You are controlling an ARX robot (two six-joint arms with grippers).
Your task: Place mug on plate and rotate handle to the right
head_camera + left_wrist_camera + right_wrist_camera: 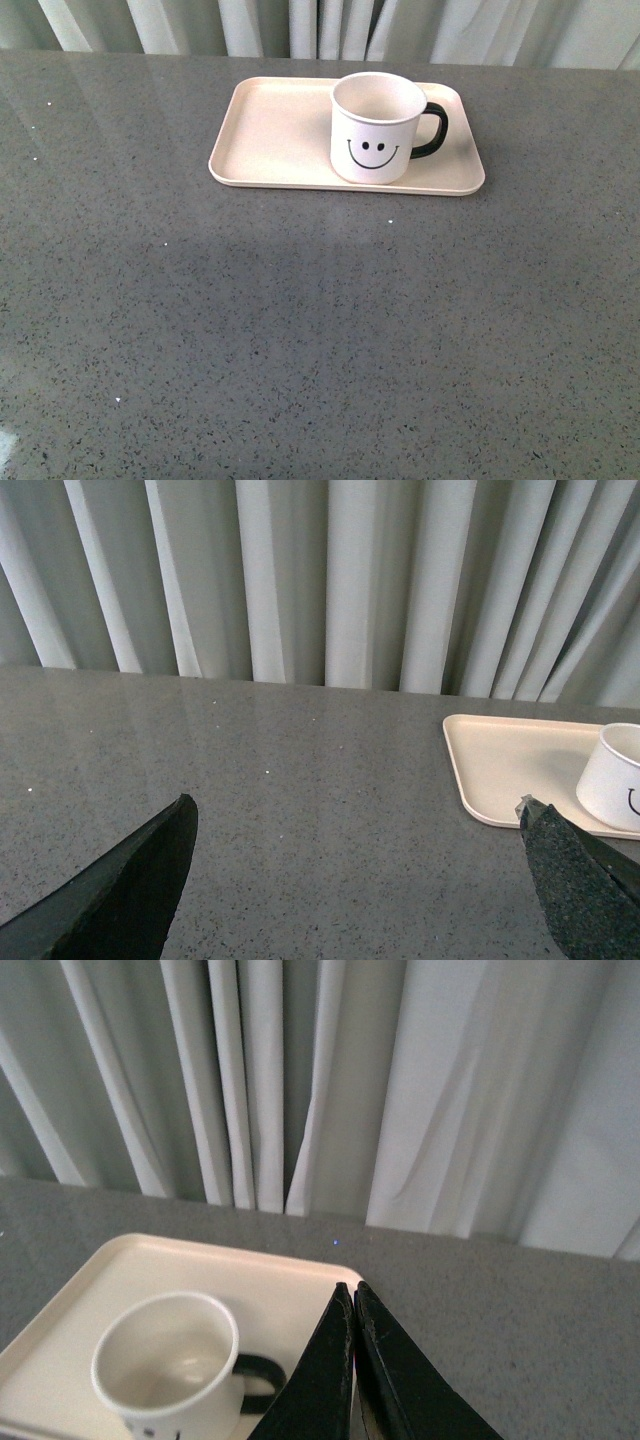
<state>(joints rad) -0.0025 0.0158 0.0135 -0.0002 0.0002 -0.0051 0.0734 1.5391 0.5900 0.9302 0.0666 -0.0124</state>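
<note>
The mug (378, 128) stands upright on the plate (270, 130), handle (432, 131) pointing right. It looks hard, smooth and breakable; the handle or rim gives good hold. The left pincer (355, 880) is open, the right pincer (354, 1335) closed and empty.

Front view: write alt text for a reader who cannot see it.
A white ceramic mug with a black smiley face stands upright on the right half of a flat rectangular cream-pink plate, its black C-shaped handle pointing right. The plate sits toward the far side of a speckled grey table, in front of pale curtains; no arm is visible.
</note>
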